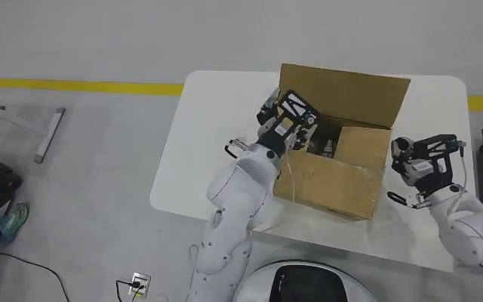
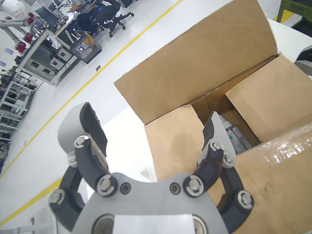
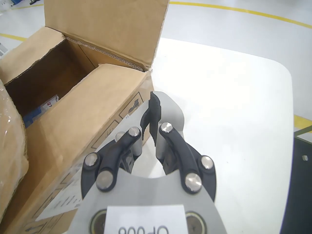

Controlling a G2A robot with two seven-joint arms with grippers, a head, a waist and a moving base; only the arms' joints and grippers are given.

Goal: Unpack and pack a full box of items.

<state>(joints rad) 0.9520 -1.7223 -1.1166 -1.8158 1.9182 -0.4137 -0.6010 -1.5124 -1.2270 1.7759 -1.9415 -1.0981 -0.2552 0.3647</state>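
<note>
An open brown cardboard box [image 1: 332,185] stands on the white table [image 1: 204,151] with its far flap [image 2: 195,62] raised. Inside lie white bottles [image 2: 231,132] and a blue and white packet [image 3: 41,110]. My left gripper [image 1: 294,117] hovers open at the box's left end. In the left wrist view this gripper [image 2: 153,127] has one finger over the box opening and the other outside, with the short end flap [image 2: 175,137] just beyond them. My right gripper [image 3: 152,109] is shut on nothing, close beside the box's right end wall [image 3: 73,127]. In the top view, the right gripper [image 1: 411,151] sits over the table.
The near flap carries crinkled clear tape [image 2: 287,144]. Bare tabletop [image 3: 219,98] stretches to the right of the box up to the rounded table edge. A yellow line [image 1: 90,86] runs across the floor behind the table.
</note>
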